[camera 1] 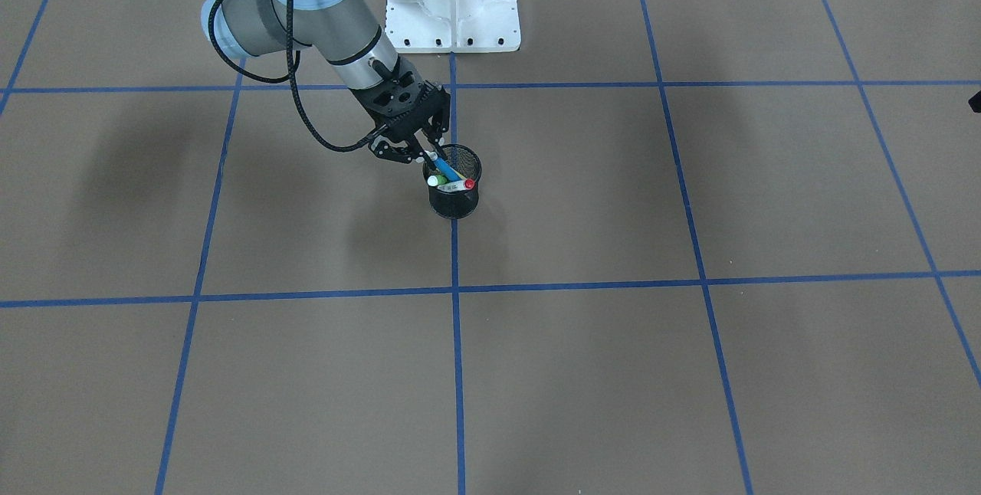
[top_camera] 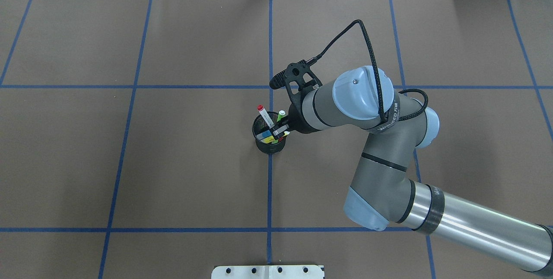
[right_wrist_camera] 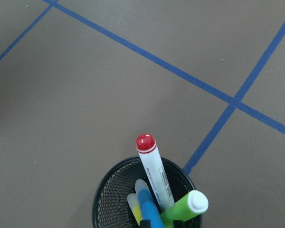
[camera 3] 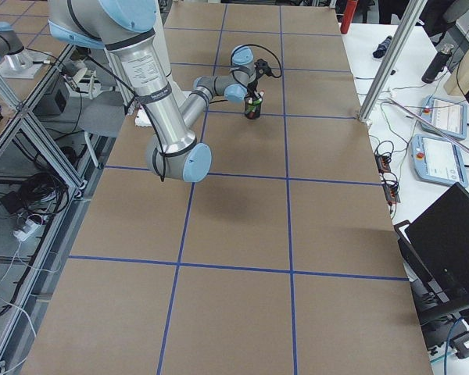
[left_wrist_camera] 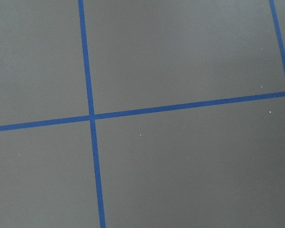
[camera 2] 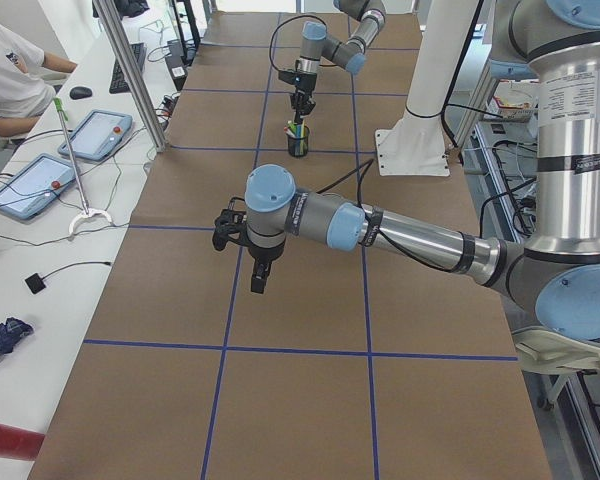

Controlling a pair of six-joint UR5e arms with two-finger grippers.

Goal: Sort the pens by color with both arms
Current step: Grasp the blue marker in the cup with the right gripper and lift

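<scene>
The right arm reaches from 4 o'clock to the black mesh cup at the centre of the worktop, its gripper at the cup's 3 o'clock rim. The red-capped pen leans toward 11 o'clock, the green pen toward 1.

Black mesh cup stands upright, right on the centre blue tape line of the brown table cover. White base mount is on the same line, well apart. Side bench has two tablets, probably teach pendants, with an operator beside them.
</scene>
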